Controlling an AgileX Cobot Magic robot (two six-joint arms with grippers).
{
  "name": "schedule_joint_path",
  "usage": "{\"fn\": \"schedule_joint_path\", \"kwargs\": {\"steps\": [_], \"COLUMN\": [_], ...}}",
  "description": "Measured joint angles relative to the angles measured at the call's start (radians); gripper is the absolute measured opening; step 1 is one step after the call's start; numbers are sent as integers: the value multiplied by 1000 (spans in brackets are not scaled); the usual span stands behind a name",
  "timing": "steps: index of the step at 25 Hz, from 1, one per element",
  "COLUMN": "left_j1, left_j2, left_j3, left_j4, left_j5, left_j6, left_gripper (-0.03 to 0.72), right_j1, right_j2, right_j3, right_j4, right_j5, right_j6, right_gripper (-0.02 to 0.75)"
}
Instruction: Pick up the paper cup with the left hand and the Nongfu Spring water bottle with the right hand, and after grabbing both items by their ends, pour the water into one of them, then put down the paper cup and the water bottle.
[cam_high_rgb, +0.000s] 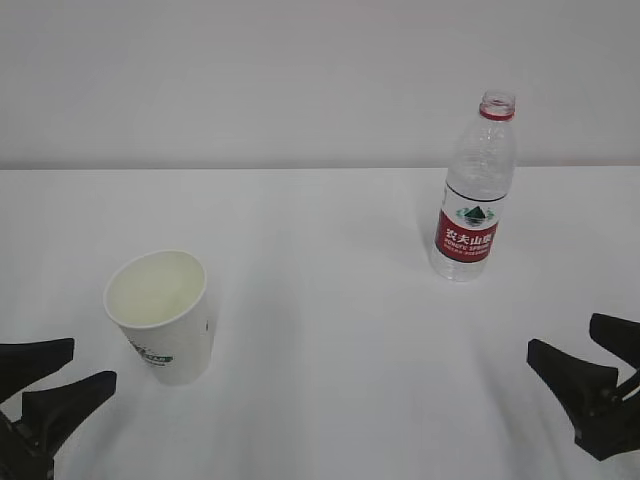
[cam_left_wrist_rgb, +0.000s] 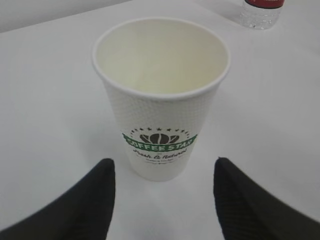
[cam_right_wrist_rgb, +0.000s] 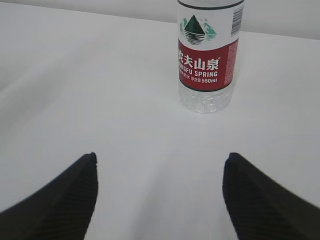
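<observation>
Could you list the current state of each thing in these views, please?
paper cup: upright on the table, no liquid visible inside, not held.
Nongfu Spring water bottle: upright, cap off, not held.
left gripper: jaws open, short of the cup.
right gripper: jaws open, short of the bottle.

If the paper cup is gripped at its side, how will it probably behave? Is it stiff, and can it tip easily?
The paper cup looks empty, so it is probably very light and may slide when pushed. Its thin paper wall would likely dent under a firm squeeze. It is narrower at the base than at the rim, so a sideways nudge could tip it.
</observation>
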Motion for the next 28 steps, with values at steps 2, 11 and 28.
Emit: {"fn": "schedule_joint_path", "kwargs": {"steps": [2, 11, 28], "left_j1": [0, 0, 0], "left_j2": [0, 0, 226], "left_j3": [0, 0, -132], "left_j4": [0, -2, 98], "left_j5": [0, -4, -7], "left_j6": [0, 30, 32], "left_gripper": [463, 678, 682], "right_j1": [0, 0, 0], "right_j2": [0, 0, 0], "right_j3": [0, 0, 0], "right_j4": [-2, -21, -49], "right_j5": [-2, -2, -4], "right_j6": [-5, -9, -10], "right_gripper": [587, 587, 587]}}
